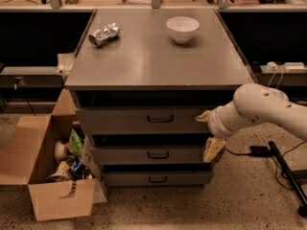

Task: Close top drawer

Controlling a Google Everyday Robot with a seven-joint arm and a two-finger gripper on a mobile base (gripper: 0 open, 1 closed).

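The top drawer is a wide grey metal drawer with a small dark wire handle at its centre. It stands a little out from the cabinet, with a dark gap above its front. My gripper, on a white arm coming from the right, is at the right end of the drawer front. It is open: one cream finger lies against the top drawer's right edge, and the other finger hangs down in front of the middle drawer.
The grey cabinet top bears a white bowl and a crushed can. The bottom drawer is below. An open cardboard box of rubbish stands at the left. Cables and a dark bar lie on the floor at the right.
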